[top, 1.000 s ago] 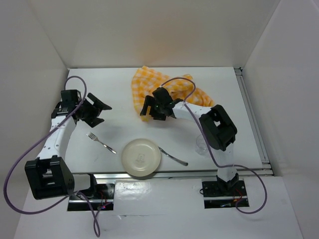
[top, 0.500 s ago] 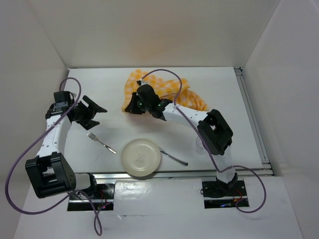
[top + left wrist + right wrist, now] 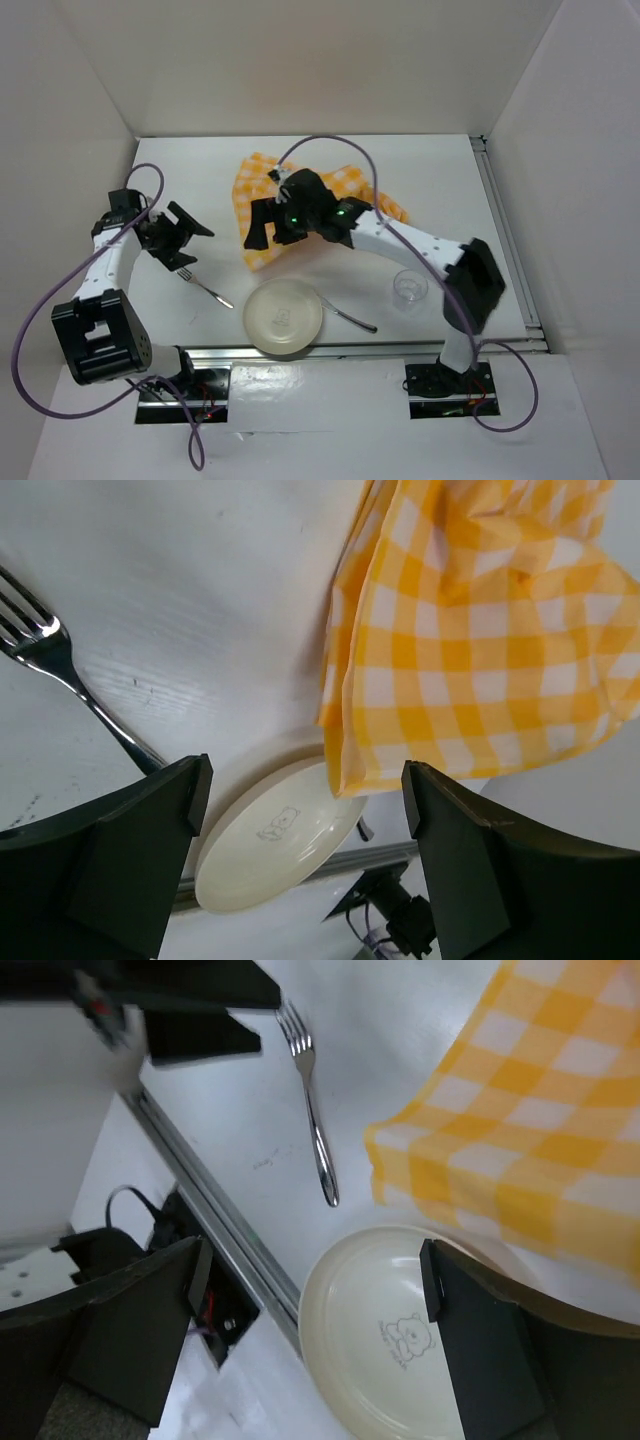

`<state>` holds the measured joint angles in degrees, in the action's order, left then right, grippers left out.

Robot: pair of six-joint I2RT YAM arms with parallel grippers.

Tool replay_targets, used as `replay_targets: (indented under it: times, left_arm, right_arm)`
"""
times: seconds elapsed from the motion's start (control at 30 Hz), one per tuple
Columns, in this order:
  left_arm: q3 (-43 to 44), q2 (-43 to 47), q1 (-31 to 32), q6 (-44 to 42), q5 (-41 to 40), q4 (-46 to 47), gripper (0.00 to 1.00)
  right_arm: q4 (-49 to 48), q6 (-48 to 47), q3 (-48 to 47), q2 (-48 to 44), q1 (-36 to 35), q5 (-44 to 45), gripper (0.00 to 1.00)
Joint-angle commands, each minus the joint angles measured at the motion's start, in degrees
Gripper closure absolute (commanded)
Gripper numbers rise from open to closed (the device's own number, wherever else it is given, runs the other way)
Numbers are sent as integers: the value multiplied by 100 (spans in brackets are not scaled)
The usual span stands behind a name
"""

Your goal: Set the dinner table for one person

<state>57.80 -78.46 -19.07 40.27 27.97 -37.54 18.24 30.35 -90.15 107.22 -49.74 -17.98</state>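
Observation:
On the white dinner table (image 3: pixel 440 180) a yellow-and-white checked cloth (image 3: pixel 258 190) lies spread at the back centre, its near edge reaching the far rim of a cream plate (image 3: pixel 284 317). My right gripper (image 3: pixel 270 232) hovers over the cloth's near-left part, open. In the right wrist view the right gripper (image 3: pixel 315 1260) has nothing between its fingers, with the plate (image 3: pixel 400 1330) below and the cloth (image 3: pixel 540 1100) beyond. My left gripper (image 3: pixel 190 243) is open at the left, just behind a fork (image 3: pixel 203 287). The left wrist view shows the left gripper (image 3: pixel 305 780) empty, facing fork (image 3: pixel 60 670), plate (image 3: pixel 270 845) and cloth (image 3: pixel 480 630).
A metal knife (image 3: pixel 348 315) lies just right of the plate. A clear glass (image 3: pixel 410 287) stands near the front right. Metal rails run along the table's front and right edges. White walls enclose the back and both sides.
The right arm swung left and nearer, dragging the cloth that way and spreading it toward the plate; its jaws now stand open. The left gripper drew back slightly to the left.

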Motion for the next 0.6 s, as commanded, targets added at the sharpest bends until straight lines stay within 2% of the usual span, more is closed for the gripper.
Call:
replay_targets:
  times: [0.0,0.03,0.07,0.13,0.17,0.27,0.43,0.57]
  left_arm:
    - [-207,94,297,23,270,122,4]
    - [-260,94,455,103,271,124,4]
    - [-261,94,631,199,192,263,4]
    - [-339,-99,1097,410,192,544,0]
    - [-340,-169,1203,464,105,659,0]
    - [-392,-538,1406,517,253,1037,0]
    - [-445,-1189,1678,744,543,1390,0]
    - [-515,-1260,1933,1061,166,1617,0]
  right_arm:
    - [118,39,801,-1763,77,1343,2]
    - [118,189,806,-2018,78,1724,4]
    - [118,382,1406,-2264,235,2075,6]
    - [118,838,2007,-2959,490,2499,10]
    - [118,963,2489,-3153,752,2501,10]
    - [171,1113,3019,-3742,1096,2580,10]
    - [567,1061,3205,-4059,1344,2519,8]
    - [567,1061,3398,-4200,1484,2282,7]
